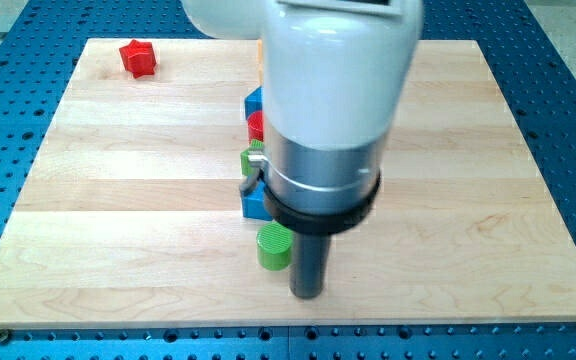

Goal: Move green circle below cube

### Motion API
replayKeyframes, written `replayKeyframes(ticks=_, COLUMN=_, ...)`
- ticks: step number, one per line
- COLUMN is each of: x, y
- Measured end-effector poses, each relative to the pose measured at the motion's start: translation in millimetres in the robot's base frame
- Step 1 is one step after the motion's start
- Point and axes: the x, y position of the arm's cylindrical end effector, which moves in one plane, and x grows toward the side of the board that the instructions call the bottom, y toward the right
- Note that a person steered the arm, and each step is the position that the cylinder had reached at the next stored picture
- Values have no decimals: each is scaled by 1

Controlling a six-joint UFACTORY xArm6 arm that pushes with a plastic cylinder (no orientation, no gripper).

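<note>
The green circle is a short green cylinder standing on the wooden board near the view's bottom centre. Just above it a blue cube shows, partly hidden by my arm. My tip rests on the board just right of and slightly below the green circle, close to it; I cannot tell whether they touch. Above the cube, a green block, a red block and another blue block peek out from behind the arm; their shapes are hidden.
A red star-shaped block lies near the board's top left corner. An orange block edge shows at the top beside my arm. The large white and grey arm body hides the board's centre. A blue perforated table surrounds the board.
</note>
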Motion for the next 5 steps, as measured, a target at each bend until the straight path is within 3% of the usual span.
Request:
replayKeyframes(ticks=4, x=-18, y=-34)
replayKeyframes(ticks=5, x=31, y=-76)
